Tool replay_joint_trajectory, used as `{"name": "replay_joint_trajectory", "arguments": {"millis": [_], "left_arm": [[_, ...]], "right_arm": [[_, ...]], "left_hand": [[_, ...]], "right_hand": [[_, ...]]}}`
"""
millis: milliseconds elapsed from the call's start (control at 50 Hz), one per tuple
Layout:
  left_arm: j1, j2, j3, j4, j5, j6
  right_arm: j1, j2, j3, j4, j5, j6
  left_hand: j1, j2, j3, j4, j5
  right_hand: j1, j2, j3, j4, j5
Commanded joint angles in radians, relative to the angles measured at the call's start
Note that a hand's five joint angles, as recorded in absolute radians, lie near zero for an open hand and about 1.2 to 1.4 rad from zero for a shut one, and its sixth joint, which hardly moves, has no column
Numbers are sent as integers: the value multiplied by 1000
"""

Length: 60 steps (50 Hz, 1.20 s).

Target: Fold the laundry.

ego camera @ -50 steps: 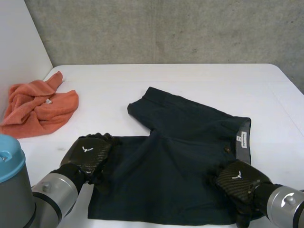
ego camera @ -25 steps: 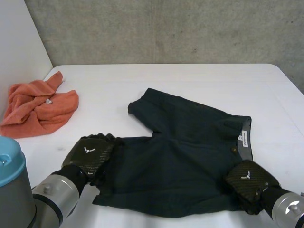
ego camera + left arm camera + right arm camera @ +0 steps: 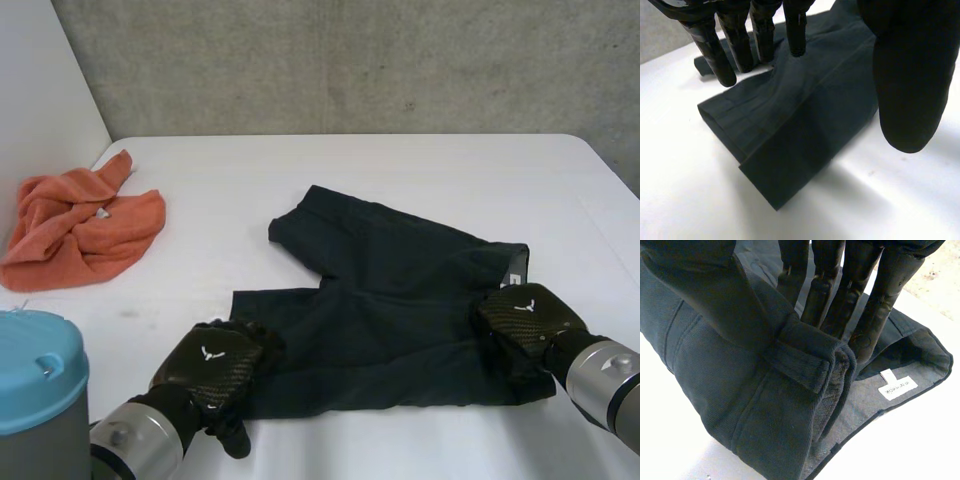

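Bright, even light — soft shadow edging the shorts point(image 3: 790, 135), table point(image 3: 400, 180) white

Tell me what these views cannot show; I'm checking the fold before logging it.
- Label print, right wrist view: too small to read.
- Shorts waistband end, head view: covered by the right hand, which pinches the fold.
- Shorts' near leg corner, head view: under the left hand.
- Cloth beyond the thumb, left wrist view: blocked by it.
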Motion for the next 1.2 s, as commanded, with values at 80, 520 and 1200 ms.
{"name": "replay_joint_trajectory", "arguments": {"millis": [80, 520, 1200], "left_arm": [[8, -191, 58, 23, -5, 0], [8, 125, 92, -67, -126, 193], [2, -251, 332, -51, -128, 258]], "right_arm": [[6, -4, 2, 1, -1, -6], [4, -231, -84, 433, 127, -204], [70, 97, -223, 422, 162, -71]], "left_hand": [[265, 253, 257, 250, 254], [1111, 1099, 1103, 1095, 1100], [1111, 1099, 1103, 1095, 1100]], "right_hand": [[421, 226, 219, 212, 234], [421, 226, 219, 212, 234], [117, -78, -85, -92, -70]]}}
